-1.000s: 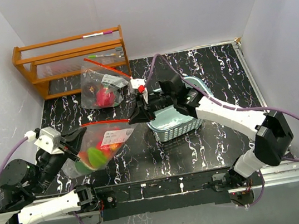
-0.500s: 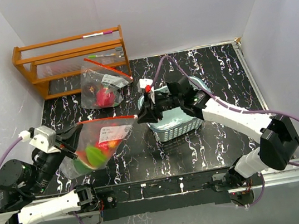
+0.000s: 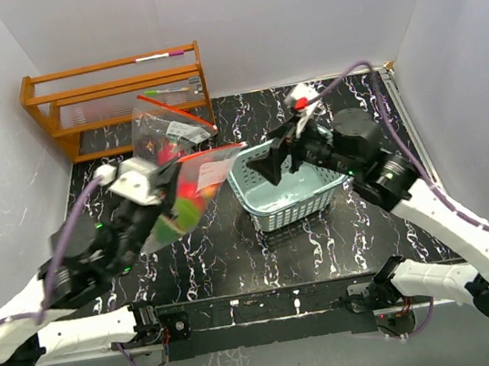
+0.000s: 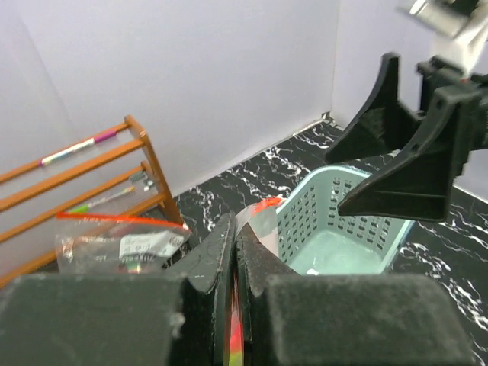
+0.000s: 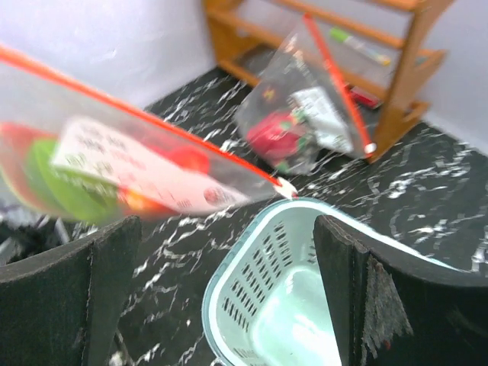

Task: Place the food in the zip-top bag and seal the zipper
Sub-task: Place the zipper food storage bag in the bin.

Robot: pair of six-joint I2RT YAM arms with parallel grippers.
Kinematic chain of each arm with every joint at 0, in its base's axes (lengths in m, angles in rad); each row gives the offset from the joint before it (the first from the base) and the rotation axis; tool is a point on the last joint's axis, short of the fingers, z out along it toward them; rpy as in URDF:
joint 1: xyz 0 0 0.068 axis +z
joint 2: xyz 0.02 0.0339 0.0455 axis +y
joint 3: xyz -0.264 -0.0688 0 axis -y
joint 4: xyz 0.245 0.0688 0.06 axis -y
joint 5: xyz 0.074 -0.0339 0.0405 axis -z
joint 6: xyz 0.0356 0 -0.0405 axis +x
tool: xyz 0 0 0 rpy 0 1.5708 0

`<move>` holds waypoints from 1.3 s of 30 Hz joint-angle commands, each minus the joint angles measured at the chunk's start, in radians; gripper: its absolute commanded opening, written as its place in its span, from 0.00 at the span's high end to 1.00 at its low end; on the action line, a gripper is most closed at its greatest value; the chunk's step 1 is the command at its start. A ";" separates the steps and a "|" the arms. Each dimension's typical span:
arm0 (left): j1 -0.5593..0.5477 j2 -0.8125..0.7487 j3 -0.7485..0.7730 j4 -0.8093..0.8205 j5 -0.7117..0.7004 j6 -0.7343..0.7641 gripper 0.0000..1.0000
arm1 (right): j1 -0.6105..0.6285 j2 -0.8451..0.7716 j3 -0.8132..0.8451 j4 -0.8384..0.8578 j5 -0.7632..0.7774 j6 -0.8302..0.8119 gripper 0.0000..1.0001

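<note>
- While the left gripper (image 4: 234, 238) keeps its jaws pinched on the red-orange zipper (image 5: 152, 123), the zip-top bag (image 3: 192, 189) hangs tilted, left of centre in the top view.
- Green and red food (image 5: 62, 187) shows inside it.
- The right gripper (image 3: 270, 153) has its jaws spread wide and empty above the basket (image 3: 295, 197), right of centre.
- A second bag (image 3: 164, 140) lies on the surface (image 3: 344, 232) by the wooden rack (image 3: 112, 97), upper left.

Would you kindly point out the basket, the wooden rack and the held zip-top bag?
basket (image 3: 290, 213), top view, front lattice wall.
wooden rack (image 3: 106, 122), top view, lower rail.
held zip-top bag (image 5: 114, 168), right wrist view, white label.
</note>
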 commanded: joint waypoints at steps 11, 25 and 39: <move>0.046 0.549 0.214 0.746 0.177 0.297 1.00 | -0.003 -0.312 -0.005 -0.146 0.452 0.137 0.02; 0.516 0.710 0.038 0.808 0.536 -0.255 1.00 | -0.003 -0.363 -0.034 -0.239 0.468 0.145 0.02; 0.523 0.486 0.028 0.528 0.704 -0.379 0.22 | -0.003 -0.250 -0.036 -0.317 0.437 0.269 0.01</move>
